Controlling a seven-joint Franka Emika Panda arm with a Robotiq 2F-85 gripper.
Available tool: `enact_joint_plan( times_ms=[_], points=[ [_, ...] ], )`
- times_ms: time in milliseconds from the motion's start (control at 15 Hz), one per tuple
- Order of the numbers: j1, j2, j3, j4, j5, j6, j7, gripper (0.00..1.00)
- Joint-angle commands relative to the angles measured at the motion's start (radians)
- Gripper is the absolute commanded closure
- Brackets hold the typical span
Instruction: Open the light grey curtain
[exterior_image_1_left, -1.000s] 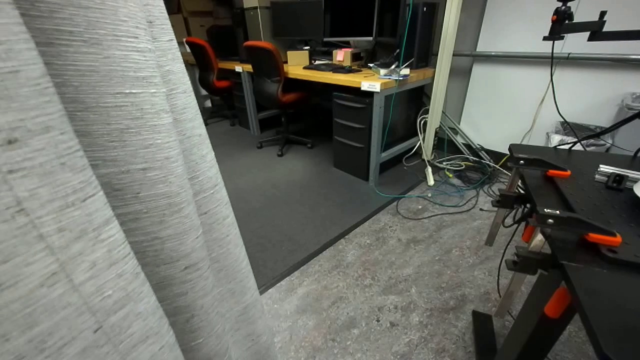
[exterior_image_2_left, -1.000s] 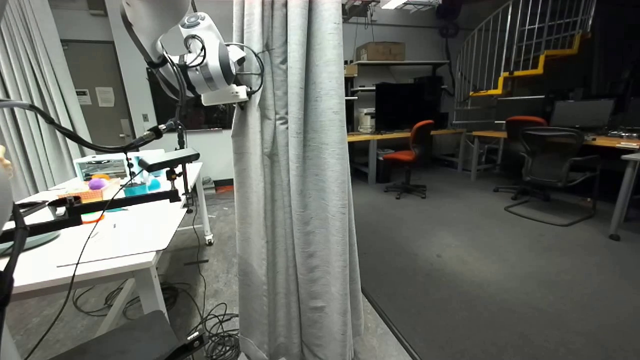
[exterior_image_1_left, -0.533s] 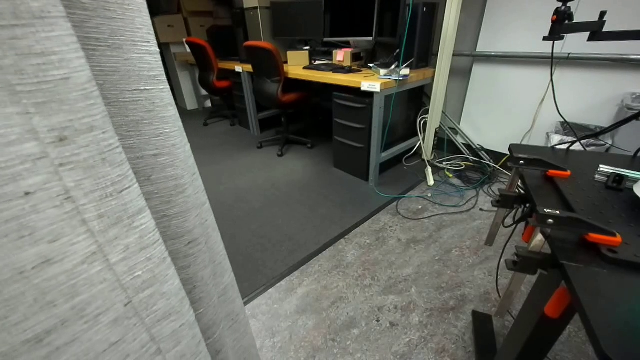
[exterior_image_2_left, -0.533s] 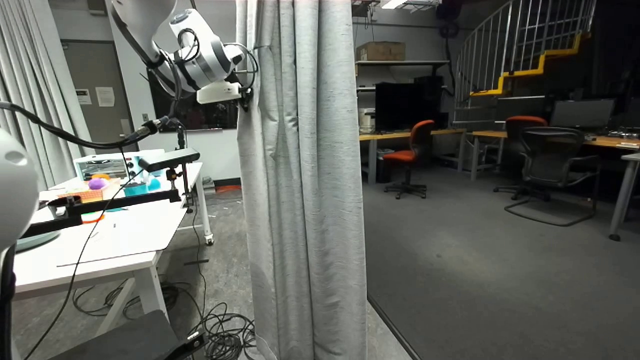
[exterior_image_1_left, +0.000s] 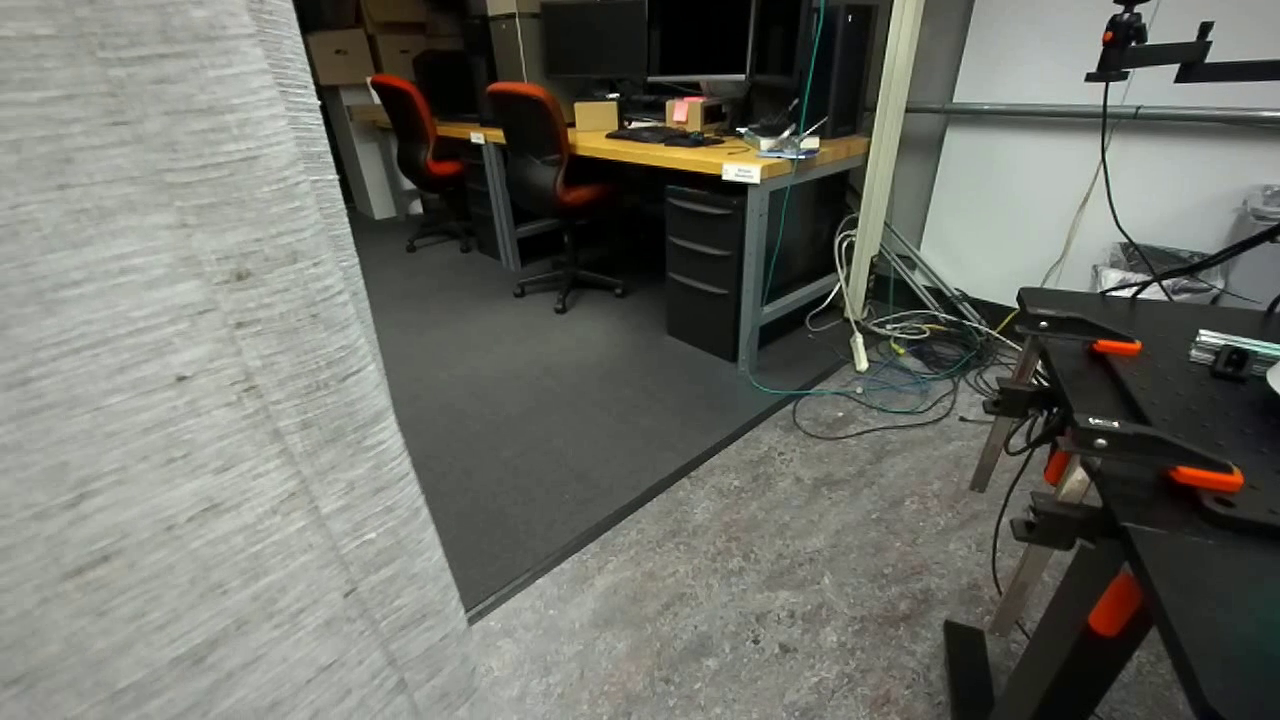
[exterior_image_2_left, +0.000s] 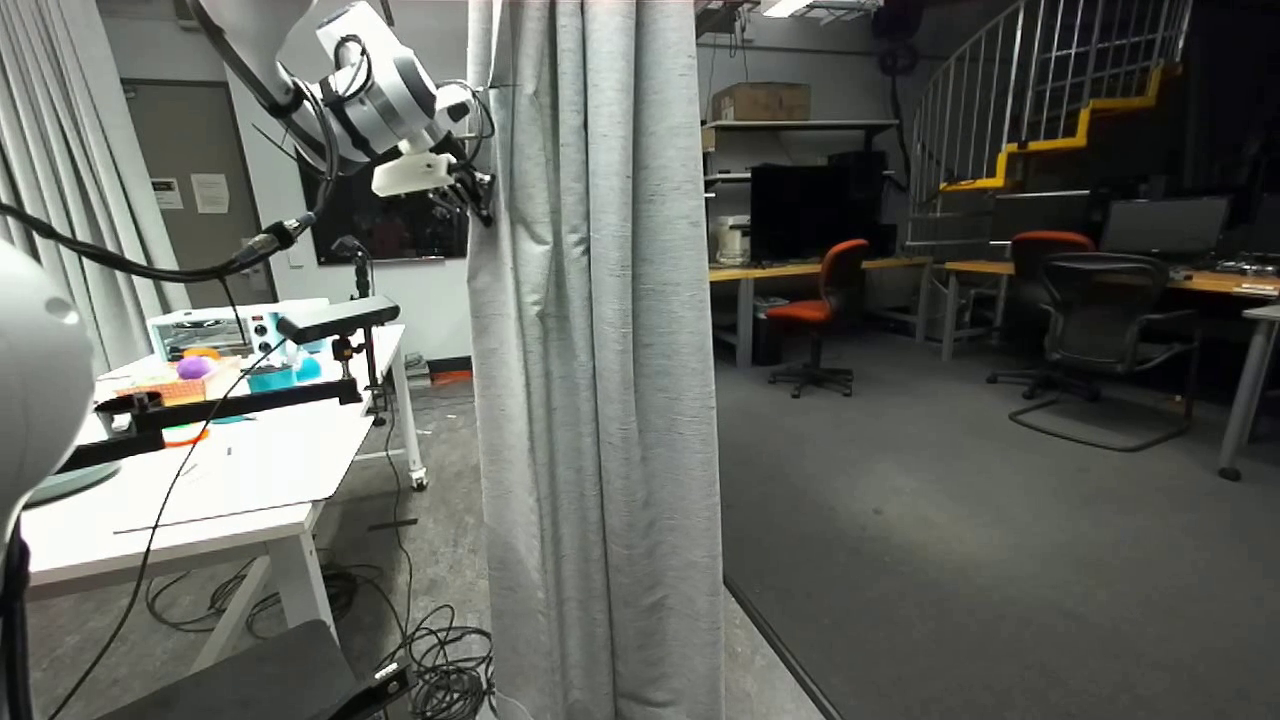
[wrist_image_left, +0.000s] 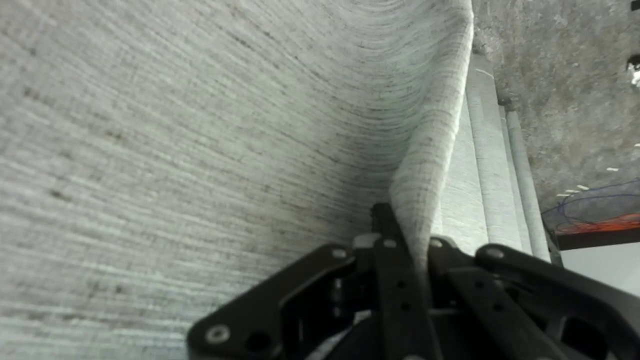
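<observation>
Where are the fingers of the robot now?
In the wrist view, the fingers are low, right of centre, pinching part of the light grey curtain.

We saw dark carpet (exterior_image_1_left: 560, 400) meeting mottled grey floor (exterior_image_1_left: 750, 540), orange-and-black chairs (exterior_image_1_left: 535, 140) at a wooden-topped desk (exterior_image_1_left: 690, 155), and, in an exterior view, a yellow-edged staircase (exterior_image_2_left: 1045, 146) well apart from a grey door (exterior_image_2_left: 200, 130).

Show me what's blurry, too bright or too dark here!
In the wrist view, the tool looks soft and fuzzy; in an exterior view, the close-up curtain looks a bit smeared; in an exterior view, the table shines nearly pure white, and shadow swallows the space around the stairs.
</observation>
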Motion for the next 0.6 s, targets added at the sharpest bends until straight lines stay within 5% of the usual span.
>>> enact_joint_plan(
  times_ms=[0,533],
  points=[
    [0.038,0.054,0.011,-0.003,0.023,-0.126,0.067,1.00],
    [0.005,0.048,0.080,0.042,0.063,-0.306,0.063,1.00]
  ],
)
